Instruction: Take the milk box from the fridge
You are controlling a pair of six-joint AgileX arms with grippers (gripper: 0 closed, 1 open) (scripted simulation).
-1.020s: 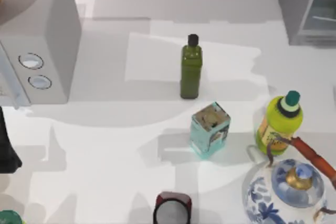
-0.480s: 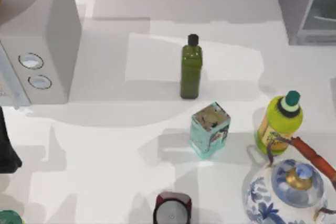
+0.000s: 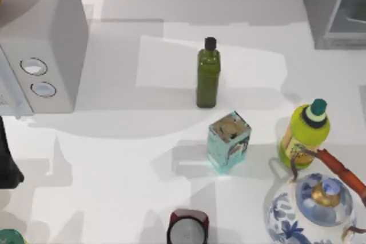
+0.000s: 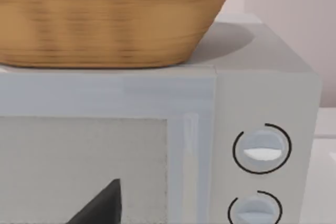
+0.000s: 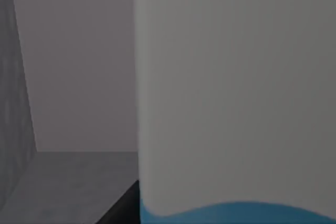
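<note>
White tabletop spreads below, with the grey box with 2 dials (image 3: 40, 50) at far left, where the left arm sits parked facing it; whether its fingers are wide or narrow I cannot tell. Far right stands the fridge (image 3: 326, 10). The right wrist view looks inside at the milk box (image 5: 236, 98), very close. Best to square up, grip its sides firmly, then withdraw straight. The right fingers' spread I cannot tell.

- The milk box (image 5: 236, 93) shows a smooth matt pale face with a blue band.
- The fridge (image 3: 331, 10) has matt grey walls and a pale glassy door panel.
- Beside it, the counter (image 3: 114, 158) is smooth, matt white.
- The basket (image 4: 105, 19) looks woven, rough wicker.
- The teapot (image 3: 314, 210) looks like glossy glazed porcelain.
</note>
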